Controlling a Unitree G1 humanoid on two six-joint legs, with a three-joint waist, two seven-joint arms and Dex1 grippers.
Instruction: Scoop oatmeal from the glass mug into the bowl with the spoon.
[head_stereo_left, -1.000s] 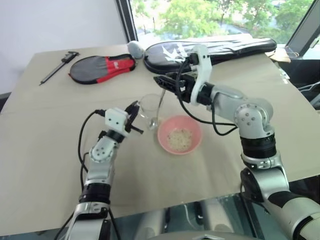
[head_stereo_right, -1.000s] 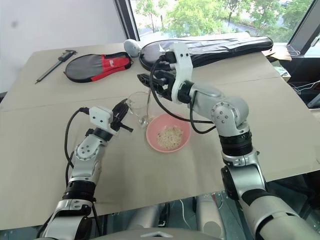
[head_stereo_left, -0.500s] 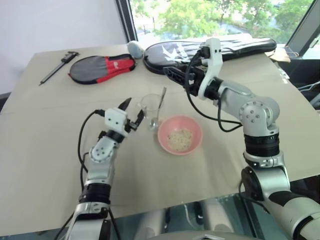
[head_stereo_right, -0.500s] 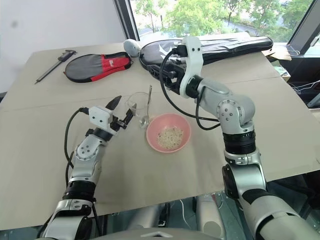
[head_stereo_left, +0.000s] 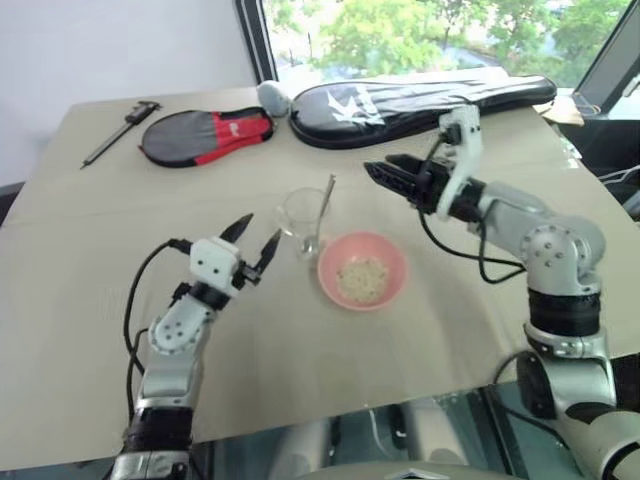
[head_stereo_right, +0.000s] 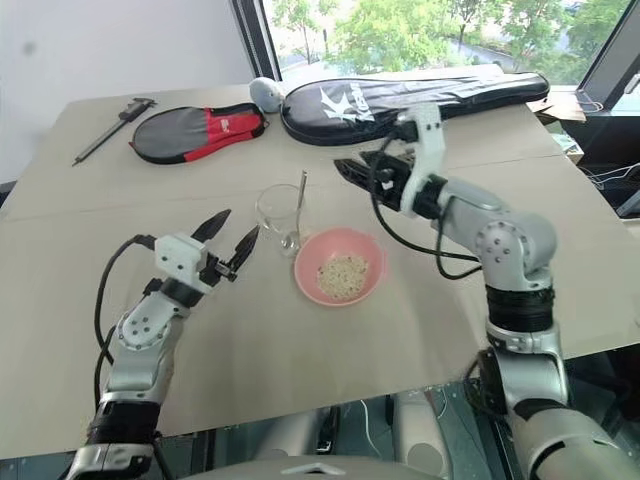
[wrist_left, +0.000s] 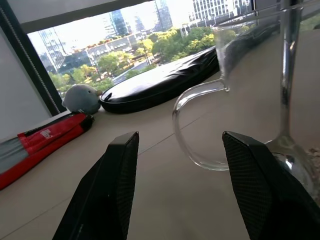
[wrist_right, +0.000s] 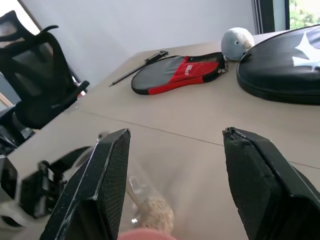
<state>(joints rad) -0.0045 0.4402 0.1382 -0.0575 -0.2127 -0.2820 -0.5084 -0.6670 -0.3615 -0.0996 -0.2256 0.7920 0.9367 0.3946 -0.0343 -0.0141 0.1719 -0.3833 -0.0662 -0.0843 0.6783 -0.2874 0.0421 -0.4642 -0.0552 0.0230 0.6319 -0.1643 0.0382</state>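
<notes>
The counter (head_stereo_left: 90, 300) is broad and mostly bare around the work: wide open surface lies in front of the left claw (head_stereo_left: 258, 243) and to the right of the bowl (head_stereo_left: 362, 270), out to the near edge. Along the far edge the room is taken up by a long black racket bag (head_stereo_left: 420, 98), a red and black paddle case (head_stereo_left: 205, 135), a small grey ball-like object (head_stereo_left: 272, 97) and a black caliper (head_stereo_left: 118, 130).

The glass mug (head_stereo_left: 302, 218) stands upright just beside the pink bowl, on its far left side, with the spoon (head_stereo_left: 320, 212) leaning inside it, handle up and tilted toward the window. The oatmeal (head_stereo_left: 361, 278) lies in a small heap in the bowl's bottom. Whether any oats remain in the mug is hard to make out through the glass.

The left claw points at the mug's handle from just beside it, fingers apart and holding nothing. The right claw (head_stereo_left: 378, 172) hovers above the counter beyond the bowl, pointing left toward the mug, its fingers spread and empty, the forearm stretching back to the right
</notes>
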